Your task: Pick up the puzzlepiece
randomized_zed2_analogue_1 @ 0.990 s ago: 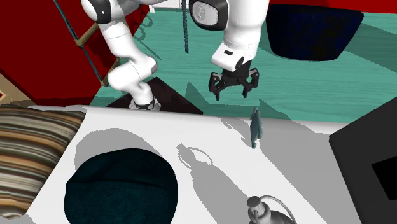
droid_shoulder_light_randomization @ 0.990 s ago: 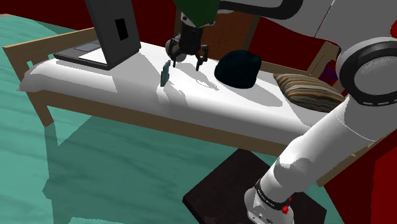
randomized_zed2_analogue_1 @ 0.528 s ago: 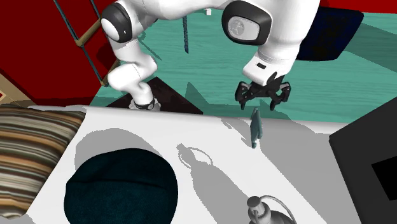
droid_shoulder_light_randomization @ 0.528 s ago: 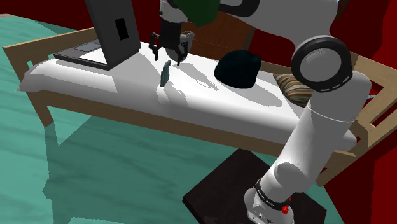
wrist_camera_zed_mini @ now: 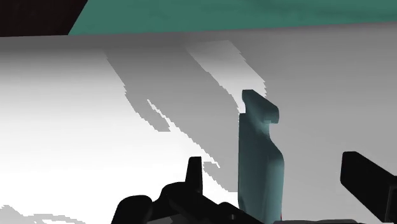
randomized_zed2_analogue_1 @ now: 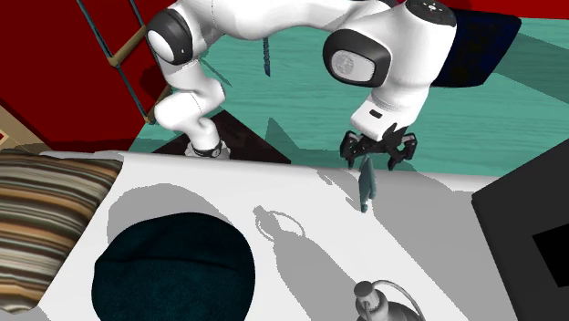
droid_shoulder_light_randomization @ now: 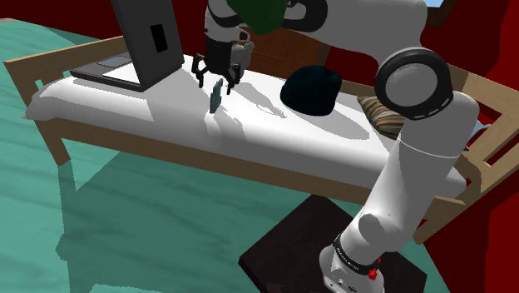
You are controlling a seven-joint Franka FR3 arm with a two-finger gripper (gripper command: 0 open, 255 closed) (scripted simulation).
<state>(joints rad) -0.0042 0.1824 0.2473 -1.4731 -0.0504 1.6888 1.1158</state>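
Shoulder view: gripper (droid_shoulder_light_randomization: 218, 73) hung just above the teal puzzle piece (droid_shoulder_light_randomization: 215, 95), which stood on edge on the white mattress (droid_shoulder_light_randomization: 125, 112), near the laptop (droid_shoulder_light_randomization: 145, 42).

Second exterior view: piece upright, directly beneath the hand.

Wrist view: fingers (wrist_camera_zed_mini: 368, 183) spread, piece between them, untouched, nearer one finger.

Risk, as judged: an uneven close could push the thin piece over flat before both pads met it.

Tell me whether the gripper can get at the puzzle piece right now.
Probably yes: the open gripper hangs right above the upright teal puzzle piece, fingers either side, nothing between them.
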